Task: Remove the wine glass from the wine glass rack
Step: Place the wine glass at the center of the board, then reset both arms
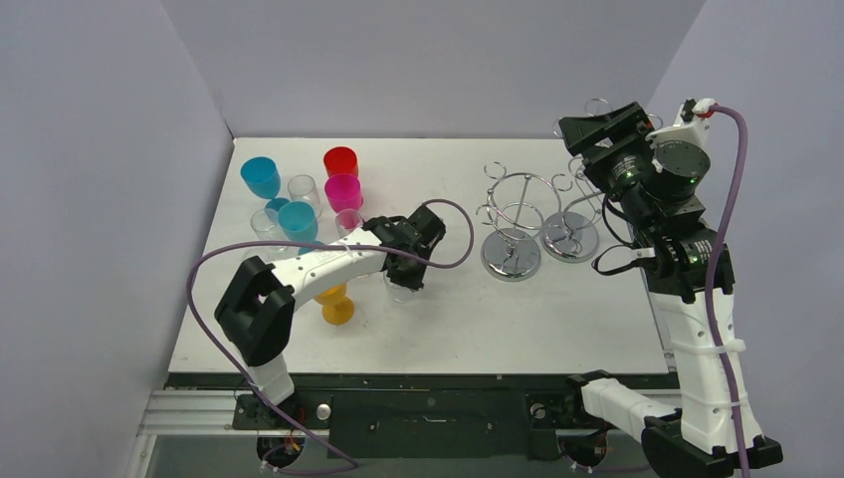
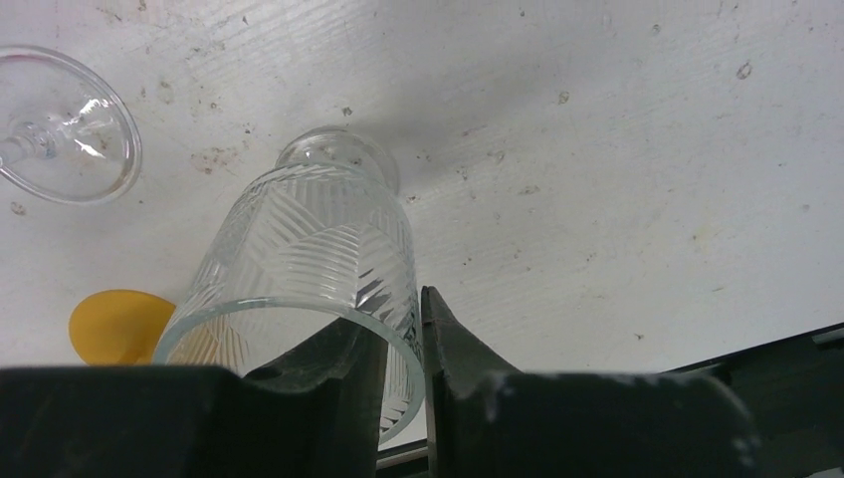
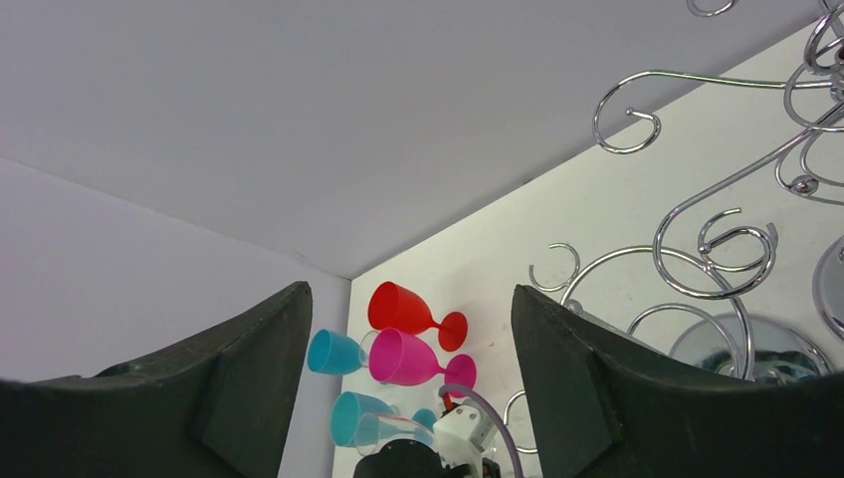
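A clear cut-pattern wine glass (image 2: pixel 309 249) stands upright, its foot down at the white table (image 1: pixel 557 319). My left gripper (image 2: pixel 393 319) is shut on its rim, one finger inside the bowl and one outside. From above, the left gripper (image 1: pixel 403 269) and the wine glass (image 1: pixel 402 290) are left of two chrome wire wine glass racks (image 1: pixel 512 227). No glass hangs on either rack. My right gripper (image 1: pixel 589 134) is raised above the right rack (image 1: pixel 571 214), and in the right wrist view it (image 3: pixel 403 299) is open with nothing between its fingers.
Red (image 1: pixel 340 160), pink (image 1: pixel 343 189) and blue (image 1: pixel 261 176) glasses and several clear ones are grouped at the back left. An orange glass (image 1: pixel 336 305) stands close to the left arm. A clear glass (image 2: pixel 65 124) stands near the held one. Walls enclose the table on three sides.
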Robot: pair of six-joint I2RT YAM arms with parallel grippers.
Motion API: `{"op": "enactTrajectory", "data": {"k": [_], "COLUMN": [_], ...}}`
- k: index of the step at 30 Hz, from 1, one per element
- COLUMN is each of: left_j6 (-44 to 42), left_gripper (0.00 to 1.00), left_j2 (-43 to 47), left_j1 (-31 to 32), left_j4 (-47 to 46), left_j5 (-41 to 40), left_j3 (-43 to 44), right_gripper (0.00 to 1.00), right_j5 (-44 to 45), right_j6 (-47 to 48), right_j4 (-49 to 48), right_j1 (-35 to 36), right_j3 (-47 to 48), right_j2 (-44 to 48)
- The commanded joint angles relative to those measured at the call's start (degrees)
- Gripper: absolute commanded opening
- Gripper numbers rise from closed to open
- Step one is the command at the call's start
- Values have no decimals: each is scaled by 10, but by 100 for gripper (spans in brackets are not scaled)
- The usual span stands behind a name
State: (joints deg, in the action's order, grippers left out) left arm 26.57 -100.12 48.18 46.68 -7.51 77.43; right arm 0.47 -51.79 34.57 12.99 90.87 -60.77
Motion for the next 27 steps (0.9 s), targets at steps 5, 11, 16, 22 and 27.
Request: {"op": "enactTrajectory", "data": {"k": [5, 11, 16, 22, 27], "left_j6": [0, -13, -25, -21, -1], "left_gripper": [40, 73, 99, 96, 96], "left_j2": [13, 43, 81, 141, 187], "left_j1": [2, 2, -1, -23, -58], "left_j4": [-5, 39, 71, 79, 56], "left_j5": [-33, -49, -61, -47, -67], "left_j3": [24, 81, 131, 186, 236], "right_gripper": [70, 71, 71, 72, 72], "right_j5": [0, -17, -22, -30, -40], "right_j6": [7, 6, 6, 9, 11], "right_j4": [-19, -22, -21, -23, -22], "right_j1": [-8, -9, -9, -9, -8], "right_j3": [-2, -3, 1, 3, 7], "right_j2": [0, 3, 3, 2, -1]}}
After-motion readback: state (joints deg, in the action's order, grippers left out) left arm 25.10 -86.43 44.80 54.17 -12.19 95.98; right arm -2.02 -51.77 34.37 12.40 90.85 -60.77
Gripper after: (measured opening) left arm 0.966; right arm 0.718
